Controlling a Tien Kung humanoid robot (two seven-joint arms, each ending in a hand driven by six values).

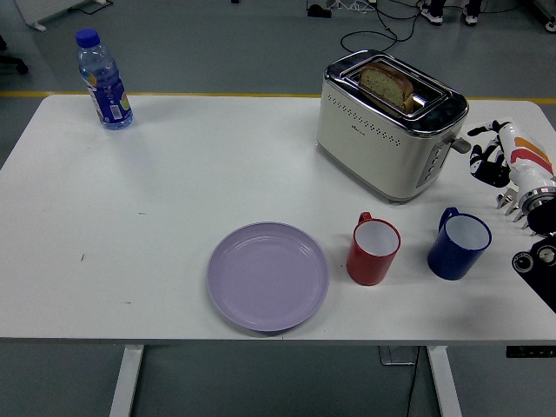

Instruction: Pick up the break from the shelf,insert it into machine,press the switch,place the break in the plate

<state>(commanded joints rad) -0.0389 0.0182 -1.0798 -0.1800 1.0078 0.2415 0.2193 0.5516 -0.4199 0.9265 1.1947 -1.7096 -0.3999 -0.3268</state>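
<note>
Brown bread (387, 84) sits upright in the toaster (391, 130) slot at the table's (174, 191) far right. Just beside the toaster's lever, the right hand (499, 161) hovers, fingers loosely spread, grasping nothing. Nearer, the plate (268, 276) lies bare.

Bread (387, 84) sits in the toaster (388, 127); before it, plate (268, 276) left of two mugs (373, 251).

Blue mug (459, 246) crowds right hand (499, 161); toaster (390, 122) top clear.
</note>
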